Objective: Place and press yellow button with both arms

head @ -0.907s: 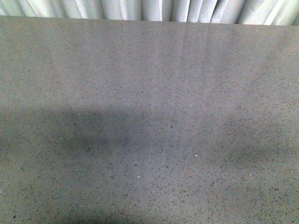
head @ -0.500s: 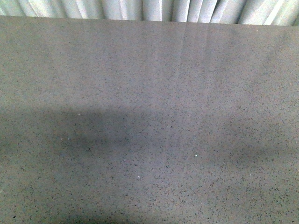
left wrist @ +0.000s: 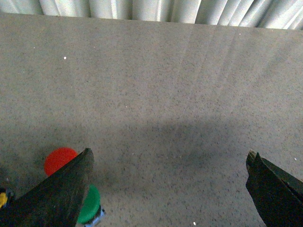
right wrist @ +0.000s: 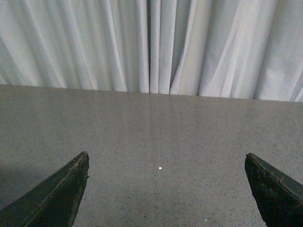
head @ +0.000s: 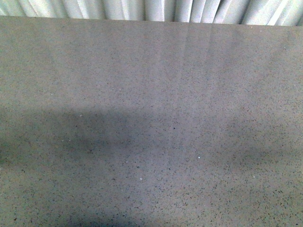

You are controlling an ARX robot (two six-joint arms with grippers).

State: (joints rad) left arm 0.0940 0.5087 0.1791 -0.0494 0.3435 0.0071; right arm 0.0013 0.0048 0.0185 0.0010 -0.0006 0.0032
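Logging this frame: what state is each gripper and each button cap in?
Left black gripper: open, empty.
Right black gripper: open, empty.
Round red button cap: resting on grey speckled table, not gripped.
Round green button cap: on table, partly hidden behind left gripper's finger.
Small yellow piece at picture edge: cut off, cannot tell.

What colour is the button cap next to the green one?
Red; the cap shows best in the left wrist view, beside the green cap.

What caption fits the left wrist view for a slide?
Open left fingers above the table, a red button and a green button beside one.
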